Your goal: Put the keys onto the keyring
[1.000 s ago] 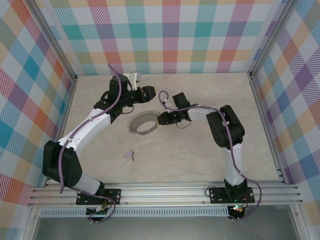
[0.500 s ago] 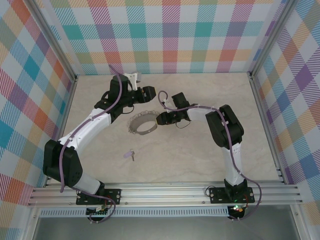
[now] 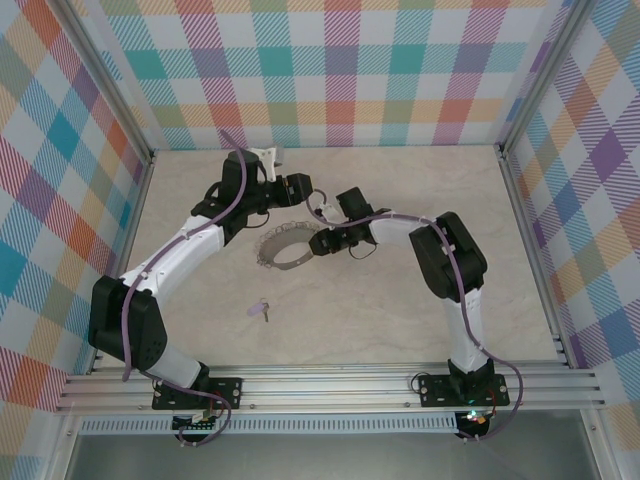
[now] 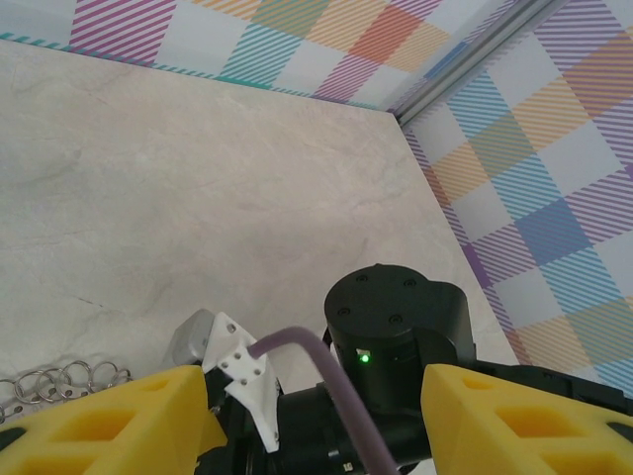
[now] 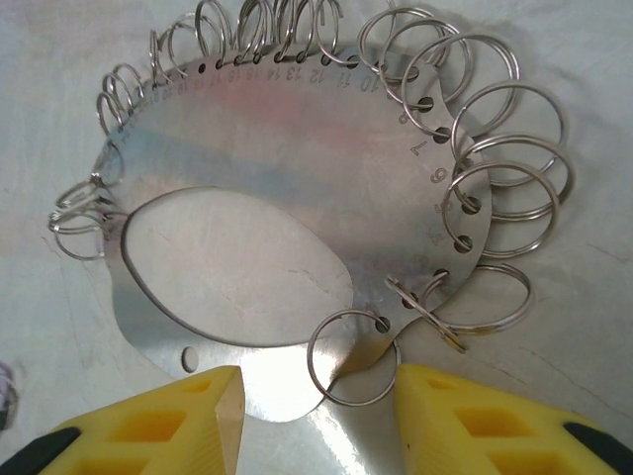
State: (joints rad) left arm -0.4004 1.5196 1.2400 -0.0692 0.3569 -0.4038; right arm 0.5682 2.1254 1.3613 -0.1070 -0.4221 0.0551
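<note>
Key [image 3: 262, 310], lilac-headed, lies flat on the marbled table [image 3: 400, 320], well nearward of both grippers; axis too small to read. Keyring [image 5: 297, 198] lies flat, right gripper [image 5: 318, 388] spread astride its near edge. Left gripper [image 3: 303, 188] just beyond, spread, empty. Left arm judged nearer the key; room ample.

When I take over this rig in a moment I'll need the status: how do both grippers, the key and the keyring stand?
The left gripper is open and empty, beyond the keyring.
The right gripper has its jaws apart, straddling one edge of the keyring, which lies flat on the table.
The key lies alone on the table, nearer the arm bases.
Done: nothing threaded.
Left: pick up the key and thread it onto a ring.
</note>
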